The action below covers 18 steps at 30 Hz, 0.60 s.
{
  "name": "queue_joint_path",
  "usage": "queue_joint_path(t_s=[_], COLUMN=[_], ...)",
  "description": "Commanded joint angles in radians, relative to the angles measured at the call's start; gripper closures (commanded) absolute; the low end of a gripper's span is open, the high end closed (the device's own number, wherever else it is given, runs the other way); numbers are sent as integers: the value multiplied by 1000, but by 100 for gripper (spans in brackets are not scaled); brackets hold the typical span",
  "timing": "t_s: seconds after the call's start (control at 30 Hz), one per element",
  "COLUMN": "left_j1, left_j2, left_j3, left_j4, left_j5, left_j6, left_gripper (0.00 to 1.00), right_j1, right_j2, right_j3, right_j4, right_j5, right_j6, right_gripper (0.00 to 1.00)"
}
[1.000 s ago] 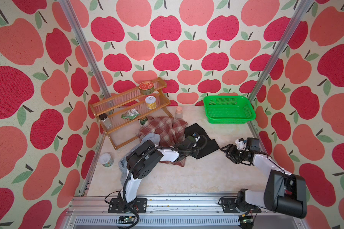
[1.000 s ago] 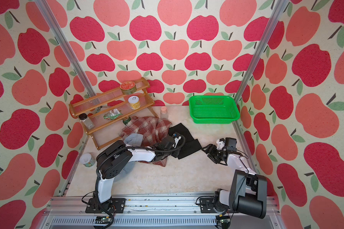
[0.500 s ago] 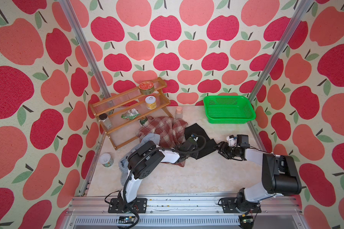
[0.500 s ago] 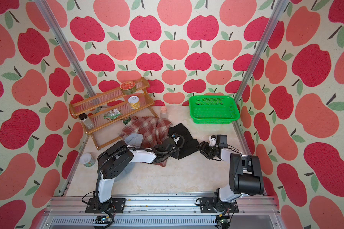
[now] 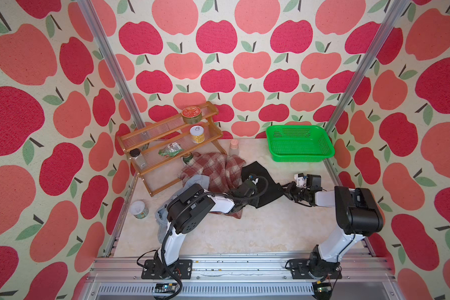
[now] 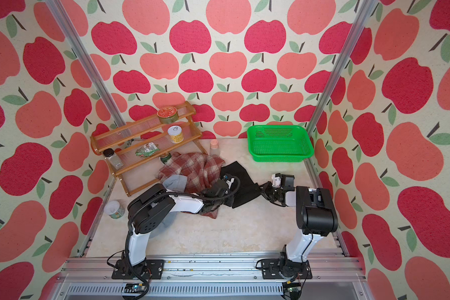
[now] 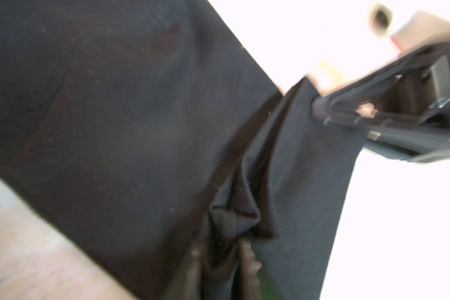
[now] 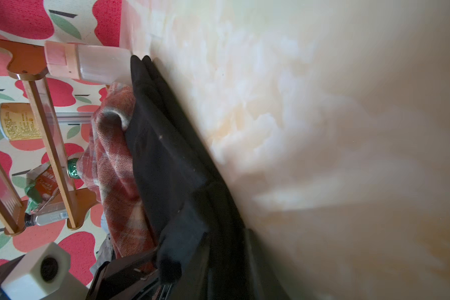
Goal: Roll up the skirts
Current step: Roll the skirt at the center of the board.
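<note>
The black skirt (image 5: 257, 172) (image 6: 235, 172) lies mid-table, partly over the plaid skirt (image 5: 213, 168). The denim skirt (image 5: 199, 180) shows under the left arm. My left gripper (image 5: 265, 193) (image 7: 221, 262) sits low on the black skirt. Its fingers (image 7: 247, 259) stand apart, with a bunched fold of black cloth lying between them. My right gripper (image 5: 282, 187) (image 6: 260, 187) reaches in from the right. In the left wrist view the right gripper (image 7: 316, 106) is closing on the black skirt's edge. The right wrist view shows the black skirt (image 8: 166, 161) against the plaid skirt (image 8: 109, 161).
A wooden shelf rack (image 5: 151, 135) with cans and a packet stands at the back left, a green can (image 5: 187, 158) at its foot. A pink-capped bottle (image 5: 233, 145) is behind the skirts. The green mesh basket (image 5: 300, 155) sits at the back right and a small cup (image 5: 139, 210) at the left edge.
The right gripper travelled left from the table's right side to the black skirt's edge and is closing on it. The left gripper's fingers, shut before, have parted.
</note>
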Motion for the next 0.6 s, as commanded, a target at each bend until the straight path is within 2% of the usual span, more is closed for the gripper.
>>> queue_joint_path(t_s=[0.0, 0.07, 0.2, 0.3, 0.33, 0.37, 0.47, 0.57], left_j1=[11, 9, -5, -51, -71, -94, -155, -224], left_j2=[10, -23, -116, -182, -201, -217, -252, -253], left_j3=[-33, -39, -61, -94, -115, -135, -181, -194], left_j4=[-6, -5, 2, 65, 107, 152, 243, 257], left_j5=[0, -26, -117, -225, -253, -268, -266, -240], left_j6=[39, 96, 285, 519, 598, 668, 857, 994], left_gripper=[56, 51, 49, 48, 43, 43, 42, 42], right_j1=[11, 11, 11, 11, 11, 10, 11, 11], right_j2=[9, -15, -63, -92, -101, -108, -124, -137], right_j3=[-9, -2, 21, 45, 53, 60, 73, 87], right_j4=[-75, -104, -178, -243, -265, -283, -318, -345], right_j5=[34, 32, 26, 21, 20, 20, 17, 17], right_j6=[13, 6, -9, -27, -32, -39, -47, -54], right_gripper=[81, 87, 90, 90, 90, 90, 91, 91])
